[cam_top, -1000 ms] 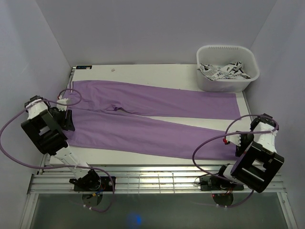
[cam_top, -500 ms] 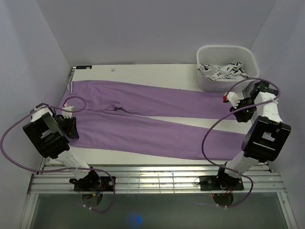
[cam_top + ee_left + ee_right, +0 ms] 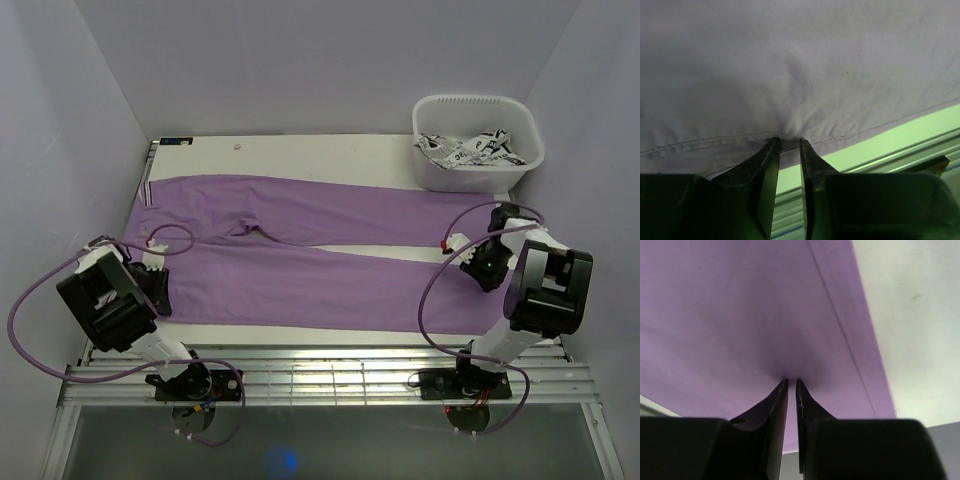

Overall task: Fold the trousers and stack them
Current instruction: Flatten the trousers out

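Two grippers at trousers (image 3: 320, 250), left gripper (image 3: 789, 142) at near edge, right gripper (image 3: 791, 382) by cuff

Soft, even overhead light fills the top view: the white flat table (image 3: 330, 150) is bright without glare and shadows are faint. The left wrist view is dim; the lilac-purple soft-fabric trousers (image 3: 800, 65) read greyish, the table strip at 4 o'clock tints green, and the black gripper fingers (image 3: 765, 190) at 6 o'clock blur. The right wrist view is brighter, with a small dark shadow at centre.
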{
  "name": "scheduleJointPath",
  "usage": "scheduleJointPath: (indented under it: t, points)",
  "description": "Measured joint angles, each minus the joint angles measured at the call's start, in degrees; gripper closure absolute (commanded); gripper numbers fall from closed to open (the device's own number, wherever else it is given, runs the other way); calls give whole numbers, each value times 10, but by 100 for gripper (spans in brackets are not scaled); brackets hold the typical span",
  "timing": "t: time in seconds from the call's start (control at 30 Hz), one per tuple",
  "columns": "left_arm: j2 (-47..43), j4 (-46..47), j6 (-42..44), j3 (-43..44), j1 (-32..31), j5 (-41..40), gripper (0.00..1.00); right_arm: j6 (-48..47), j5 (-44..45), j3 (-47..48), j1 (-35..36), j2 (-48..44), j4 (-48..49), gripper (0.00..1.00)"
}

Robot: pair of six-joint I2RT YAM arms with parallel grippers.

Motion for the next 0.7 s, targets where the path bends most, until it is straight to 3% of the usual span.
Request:
scheduleJointPath:
  t: [0.07, 0.13, 0.3, 0.47, 0.7]
  points:
    - [-3, -29, 9, -2, -1, -8, 56, -4, 3, 12, -1, 5, 14, 81]
    - [1, -66, 12, 24, 0, -10, 52, -1, -3, 49, -1, 18, 13, 80]
    - [32, -106, -8, 190, -4, 44, 50, 37, -47, 174, 12, 38, 54, 77]
    - [96, -54, -82, 291, -34, 93, 50, 100, -67, 217, 56, 66, 118, 77]
    - [245, 53, -198, 362, -98, 93, 50, 183, -49, 225, 96, 180, 163, 78]
